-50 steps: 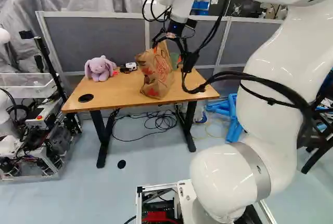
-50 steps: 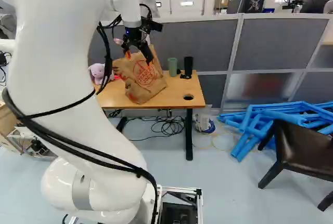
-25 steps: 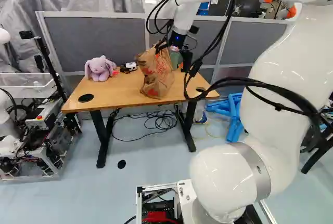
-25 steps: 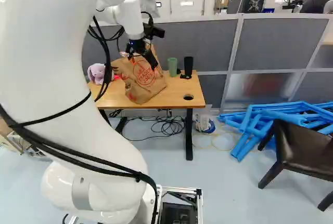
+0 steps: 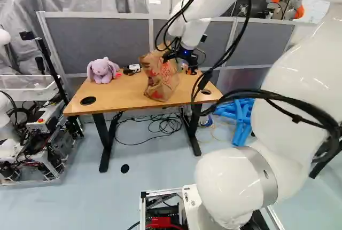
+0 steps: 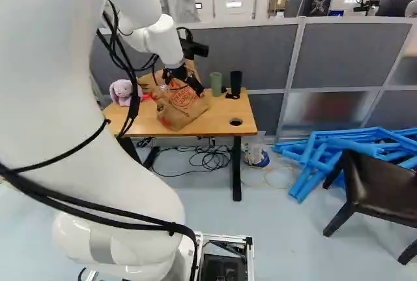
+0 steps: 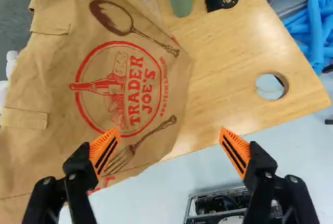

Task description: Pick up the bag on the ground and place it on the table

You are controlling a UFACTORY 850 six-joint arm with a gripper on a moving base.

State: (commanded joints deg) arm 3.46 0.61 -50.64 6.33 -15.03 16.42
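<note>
Bag [image 7: 101, 91] on the table [image 7: 223, 73] lies at ten o'clock from the gripper [image 7: 169, 130], fingers spread wide, gripping nothing.

a brown paper bag [image 6: 184, 115] sits on the wooden surface [image 6: 221, 115] between a purple plush bunny [image 6: 121, 90] and a green cup [image 6: 215, 84]; the black hand [image 6: 186, 84] overlaps its upper part.

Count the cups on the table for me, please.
2: the green cup, right of the bag in the right base view, and the black cup beside it. More may hide behind the bag.
</note>
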